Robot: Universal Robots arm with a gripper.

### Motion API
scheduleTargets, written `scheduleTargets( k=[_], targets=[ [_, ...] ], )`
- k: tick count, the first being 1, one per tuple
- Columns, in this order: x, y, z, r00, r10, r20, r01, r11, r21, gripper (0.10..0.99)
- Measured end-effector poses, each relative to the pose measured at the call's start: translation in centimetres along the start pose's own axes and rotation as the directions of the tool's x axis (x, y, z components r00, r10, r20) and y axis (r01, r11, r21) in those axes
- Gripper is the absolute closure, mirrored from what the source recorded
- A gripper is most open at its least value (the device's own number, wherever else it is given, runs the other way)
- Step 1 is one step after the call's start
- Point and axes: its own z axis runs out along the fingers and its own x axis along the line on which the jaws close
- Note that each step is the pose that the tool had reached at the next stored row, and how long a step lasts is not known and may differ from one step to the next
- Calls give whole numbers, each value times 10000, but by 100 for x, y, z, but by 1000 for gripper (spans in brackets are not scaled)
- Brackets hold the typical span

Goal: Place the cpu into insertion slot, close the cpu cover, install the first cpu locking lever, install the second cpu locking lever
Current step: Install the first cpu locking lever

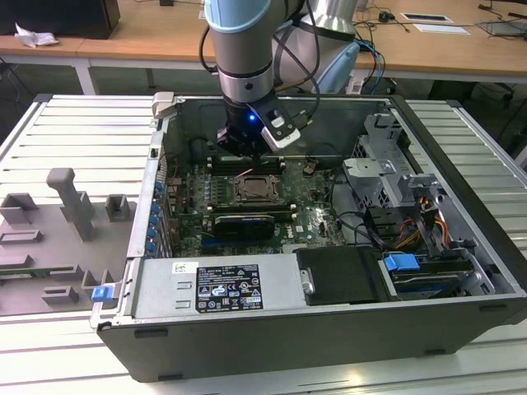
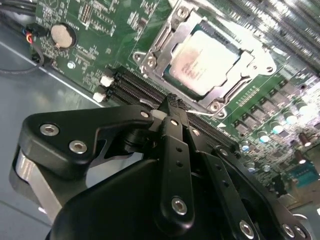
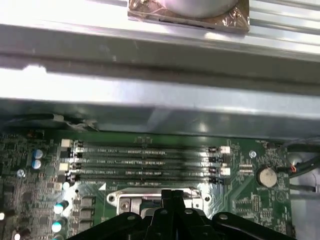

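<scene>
In the exterior view, an open computer case (image 1: 461, 247) was seen lying on a ribbed metal table (image 1: 66, 132), with the green motherboard (image 1: 313, 216) exposed inside it. The robot arm (image 1: 247, 49) was lowered into the case, and the gripper (image 1: 240, 148) was held just above the board, over the memory slots (image 1: 247, 161) and beside the far edge of the socket.

In the second wrist view, the cpu (image 2: 201, 62) was found seated in the insertion slot (image 2: 239, 76), its pale metal face turned up. The cpu cover (image 2: 172, 31) was laid down around the chip, so that the chip was seen through the central window of the frame. Whether the locking levers were hooked could not be told.

The gripper (image 2: 172, 106) was seen closed, its two black fingers pressed together with nothing between them. Its tip was placed near the edge of the cover, above the long black memory slots (image 2: 131, 86); contact with the board could not be judged.

In the first wrist view, the four memory slots (image 3: 145, 159) were seen between the metal wall of the case (image 3: 160, 100) and the socket frame (image 3: 120, 199). A round coin battery (image 3: 266, 176) was mounted on the board to one side.
</scene>
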Motion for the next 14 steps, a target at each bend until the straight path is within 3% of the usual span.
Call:
scheduleTargets(
  k=[3,4,6,7,14],
  targets=[
    [1,95,54,10000,6,1,-6,10000,-30,980],
    [-27,94,68,10000,15,-52,-15,10000,-28,980],
    [-107,89,80,9995,45,-302,-44,10000,63,980],
    [-128,84,82,9994,53,-352,-50,10000,75,980],
    [-135,76,121,9993,47,-359,-45,10000,76,980]
  ],
)
